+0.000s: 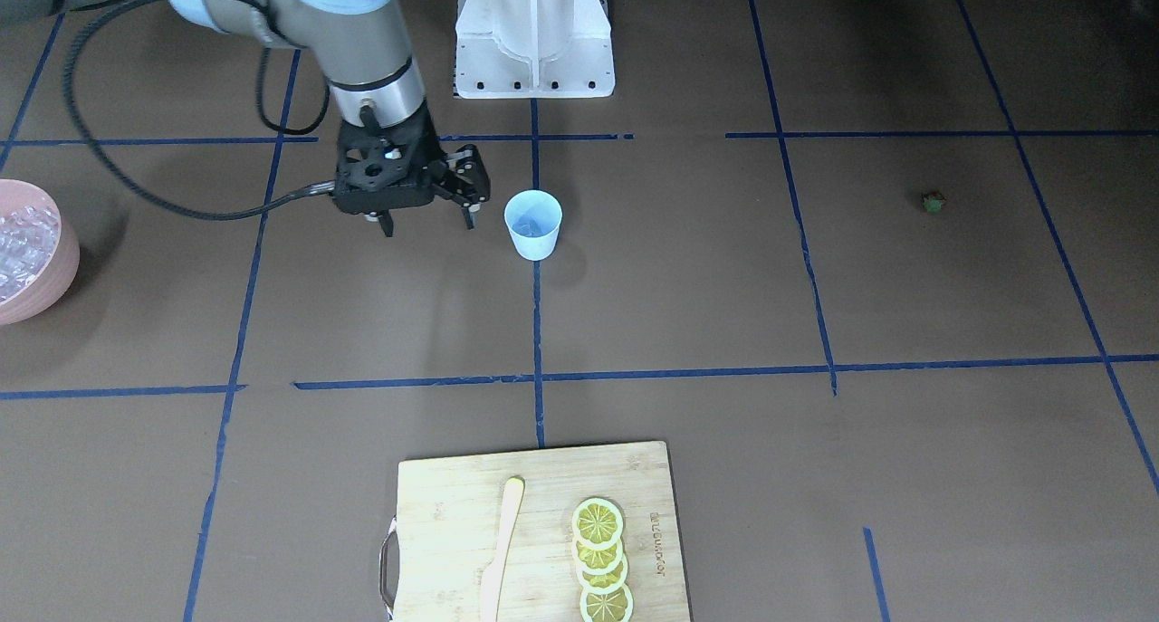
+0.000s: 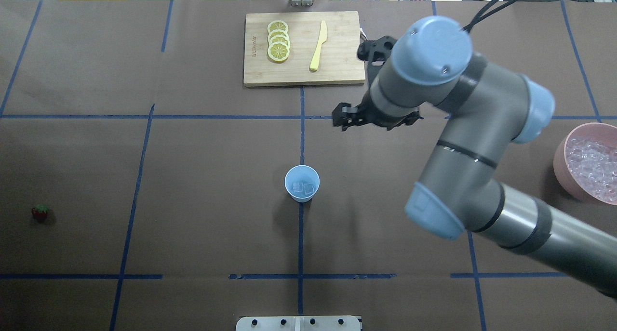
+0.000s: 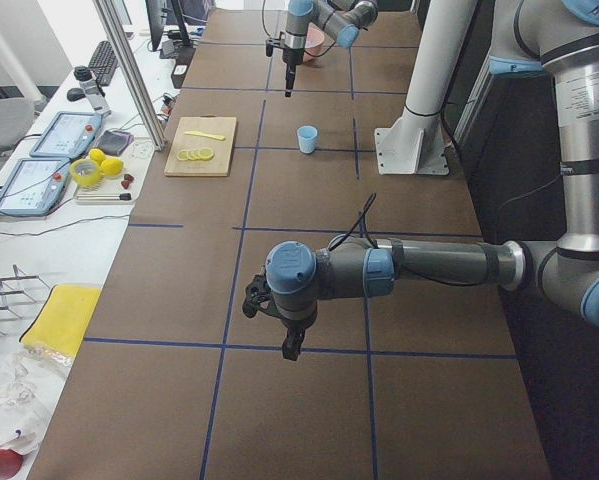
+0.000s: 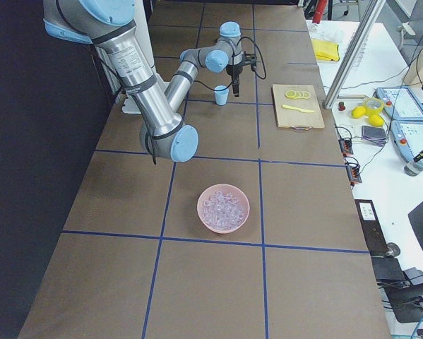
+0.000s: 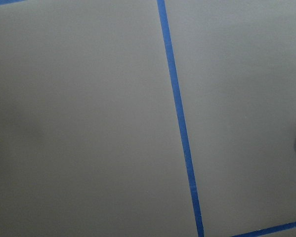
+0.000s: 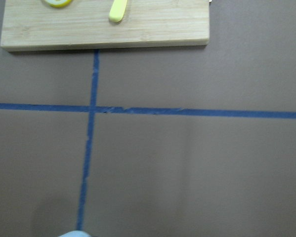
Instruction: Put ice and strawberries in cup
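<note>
The light-blue cup point(image 1: 533, 224) stands upright near the table's middle, and the overhead view shows a few ice cubes point(image 2: 302, 188) inside it. More ice point(image 2: 592, 163) fills the pink bowl point(image 2: 561, 165). The strawberry point(image 2: 40, 211) lies alone on the table, far from the cup on my left side; it also shows in the front view point(image 1: 933, 202). My right gripper point(image 1: 429, 228) is open and empty, hovering beside the cup, toward the bowl side. My left gripper point(image 3: 291, 345) shows only in the exterior left view, low over bare table; I cannot tell whether it is open or shut.
A wooden cutting board point(image 1: 444, 513) at the far side holds lemon slices point(image 1: 599, 559) and a yellow knife point(image 1: 501, 550). The white robot base point(image 1: 534, 33) stands behind the cup. Blue tape lines cross the brown table.
</note>
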### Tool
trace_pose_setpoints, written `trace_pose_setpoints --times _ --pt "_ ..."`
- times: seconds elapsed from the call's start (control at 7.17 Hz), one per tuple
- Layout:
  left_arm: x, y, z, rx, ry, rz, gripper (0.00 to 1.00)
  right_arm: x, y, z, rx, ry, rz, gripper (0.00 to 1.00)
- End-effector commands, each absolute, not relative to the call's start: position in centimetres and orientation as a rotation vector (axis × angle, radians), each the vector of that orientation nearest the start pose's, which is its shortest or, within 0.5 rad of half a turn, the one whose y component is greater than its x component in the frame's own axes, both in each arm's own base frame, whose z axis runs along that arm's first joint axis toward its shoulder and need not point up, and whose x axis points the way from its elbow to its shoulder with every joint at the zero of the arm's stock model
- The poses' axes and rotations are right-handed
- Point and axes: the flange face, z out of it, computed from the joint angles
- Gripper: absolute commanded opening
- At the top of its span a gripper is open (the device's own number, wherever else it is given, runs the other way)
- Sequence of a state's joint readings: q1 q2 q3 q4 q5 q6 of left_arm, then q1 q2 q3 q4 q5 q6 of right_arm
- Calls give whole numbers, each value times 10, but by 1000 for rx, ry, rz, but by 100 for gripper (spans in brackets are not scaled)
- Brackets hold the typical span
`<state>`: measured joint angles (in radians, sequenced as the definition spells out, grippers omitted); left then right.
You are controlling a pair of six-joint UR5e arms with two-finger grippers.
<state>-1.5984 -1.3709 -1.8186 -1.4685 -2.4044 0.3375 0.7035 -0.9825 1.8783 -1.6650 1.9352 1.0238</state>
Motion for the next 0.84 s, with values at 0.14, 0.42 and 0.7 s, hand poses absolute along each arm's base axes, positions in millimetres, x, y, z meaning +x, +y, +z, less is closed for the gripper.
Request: trace_pose_setpoints --times 0.14,0.42,0.7 --pt "-71 -419 603 265 803 339 100 -222 -519 331 218 -798 -221 99" --pt "-71 -424 598 274 801 345 100 -87 -508 430 242 -779 -339 99" --pt "-70 -449 580 308 797 361 100 30 -472 512 269 -766 -357 99"
